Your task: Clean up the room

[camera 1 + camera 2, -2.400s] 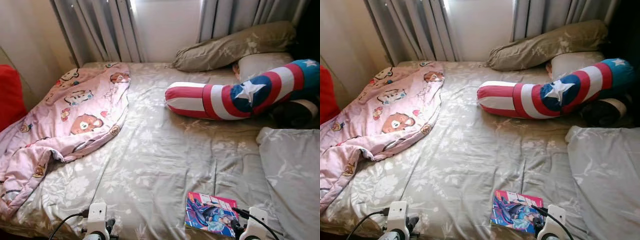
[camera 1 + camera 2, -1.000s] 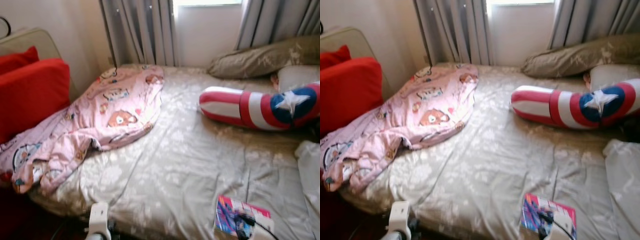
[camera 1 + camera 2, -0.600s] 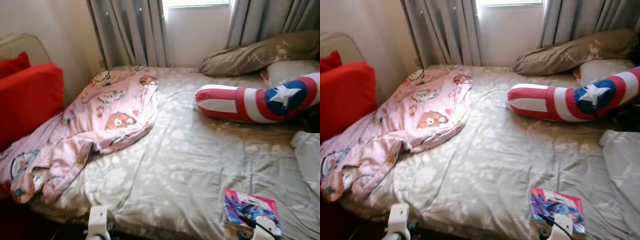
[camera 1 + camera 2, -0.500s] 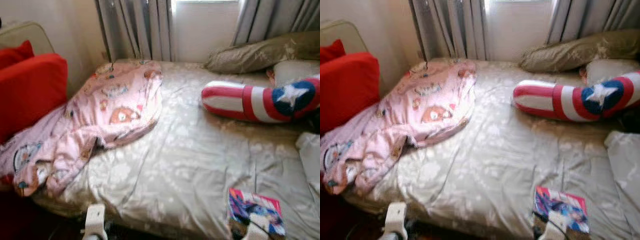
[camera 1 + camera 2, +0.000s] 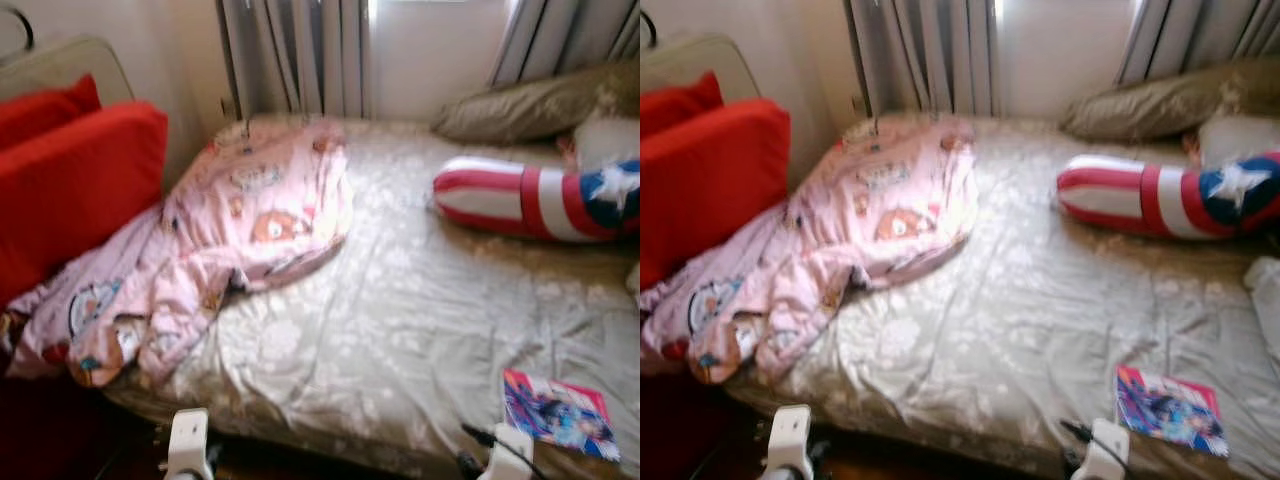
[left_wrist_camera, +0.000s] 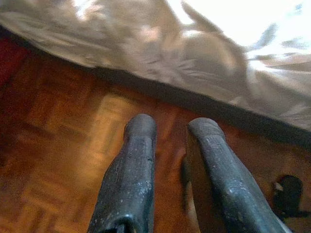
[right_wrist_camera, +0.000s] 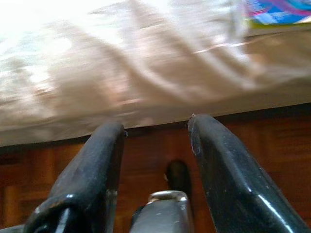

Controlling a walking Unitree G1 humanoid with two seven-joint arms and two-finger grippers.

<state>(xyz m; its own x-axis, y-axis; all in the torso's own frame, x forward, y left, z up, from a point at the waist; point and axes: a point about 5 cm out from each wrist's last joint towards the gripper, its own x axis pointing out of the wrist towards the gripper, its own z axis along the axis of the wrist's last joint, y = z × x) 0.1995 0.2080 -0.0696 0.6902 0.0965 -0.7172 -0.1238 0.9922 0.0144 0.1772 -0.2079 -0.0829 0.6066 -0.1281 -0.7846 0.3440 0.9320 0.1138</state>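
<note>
Left end effector (image 6: 171,127): fingers parted, released, nothing between them; held low over wooden parquet floor (image 6: 58,145), just short of near edge of bed (image 5: 400,300). Its white wrist housing visible at near left of head views, below bed edge.

Right end effector (image 7: 156,125): fingers spread, released, empty; pointed at near side of bed, tips level with lower hem of bedsheet (image 7: 146,73), floor beneath. White wrist housing at near right in head views, black cable running from it.

Colourful book (image 5: 558,412): flat on bed, near right corner, just beyond right wrist housing; pink and blue cover up. Corner of it also in right wrist view, lying on top of sheet above the fingers.

Pink blanket (image 5: 240,225) with cartoon bear print: crumpled across left part of bed, far end near curtains, near end spilling over left edge.

Red cushions (image 5: 70,170): left of bed, touching the hanging part of blanket.

Red, white and blue bolster (image 5: 540,200) with star: far right on bed, lying crosswise. Olive floral pillow (image 5: 530,105) behind it against far wall; pale pillow (image 5: 1238,135) at far right, partly behind bolster.

Grey curtains (image 5: 295,55) at far wall, bright gap between them. Head views somewhat blurred.
</note>
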